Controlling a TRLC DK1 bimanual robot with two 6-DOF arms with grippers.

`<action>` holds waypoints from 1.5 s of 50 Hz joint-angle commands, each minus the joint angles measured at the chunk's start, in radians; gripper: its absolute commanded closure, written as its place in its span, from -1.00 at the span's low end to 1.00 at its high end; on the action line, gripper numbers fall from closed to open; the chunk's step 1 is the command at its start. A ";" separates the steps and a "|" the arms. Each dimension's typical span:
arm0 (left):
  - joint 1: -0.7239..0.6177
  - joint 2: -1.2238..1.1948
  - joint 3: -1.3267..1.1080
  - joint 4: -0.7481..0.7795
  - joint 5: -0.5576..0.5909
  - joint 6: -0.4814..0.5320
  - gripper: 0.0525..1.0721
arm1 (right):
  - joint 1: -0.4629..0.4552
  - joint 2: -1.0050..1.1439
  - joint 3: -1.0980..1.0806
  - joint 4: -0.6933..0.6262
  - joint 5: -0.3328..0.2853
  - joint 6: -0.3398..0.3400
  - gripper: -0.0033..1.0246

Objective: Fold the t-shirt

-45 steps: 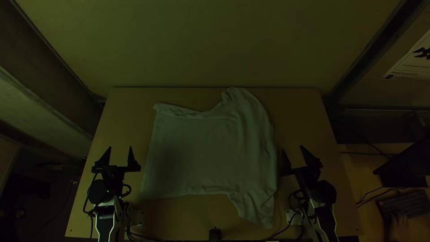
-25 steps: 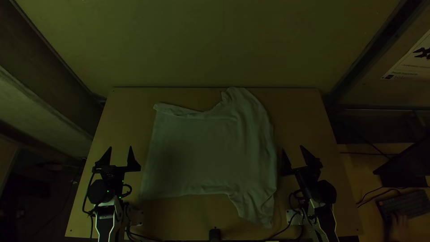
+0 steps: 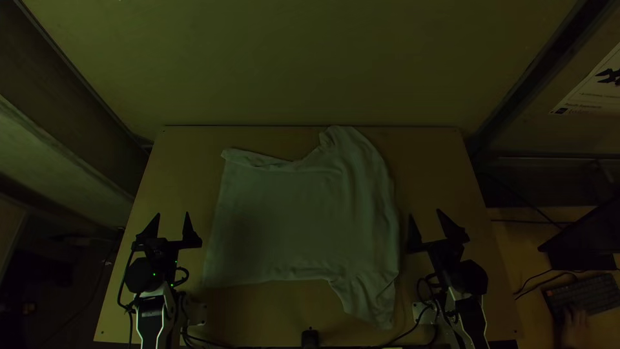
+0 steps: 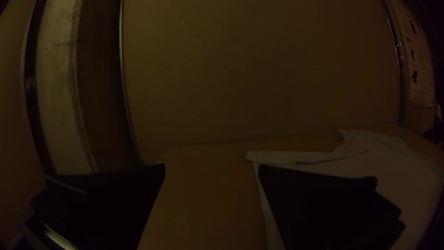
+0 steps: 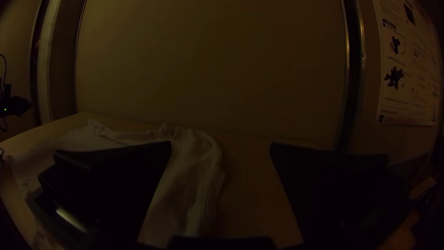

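T-shirt [image 3: 290, 220] plain pale, perhaps white; table [image 3: 439, 168] light brown; left gripper [image 3: 172, 214], right gripper [image 3: 425, 213] black.

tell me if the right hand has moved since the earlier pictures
Hardly: in the top view, the right hand is still in almost the same spot, beside the t-shirt.

So yeah, a dark keyboard [image 3: 584, 294] is lying off right of the table [image 3: 452, 168], and some printed poster [image 3: 588, 90] is hanging nearby.

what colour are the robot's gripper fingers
Black; the right gripper's fingers show it best in the top view, against the light wooden table.
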 commanded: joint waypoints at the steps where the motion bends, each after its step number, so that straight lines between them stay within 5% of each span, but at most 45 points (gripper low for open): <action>1: -0.007 0.001 0.044 -0.032 0.001 0.014 -0.90 | -0.009 -0.004 0.068 0.009 0.011 -0.033 -0.91; 21: -0.066 0.137 0.309 0.011 0.008 0.029 -0.90 | -0.007 0.194 0.338 0.099 0.011 -0.127 -0.91; 35: -0.112 0.441 0.628 0.037 0.008 0.024 -0.90 | -0.004 0.503 0.639 0.138 0.011 -0.128 -0.91; 49: -0.167 0.812 1.011 -0.140 0.007 -0.019 -0.90 | -0.014 0.809 0.943 0.075 0.011 -0.128 -0.91; 75: -0.210 1.205 1.275 -0.203 0.007 -0.083 -0.90 | -0.020 1.243 1.239 -0.011 0.010 -0.085 -0.91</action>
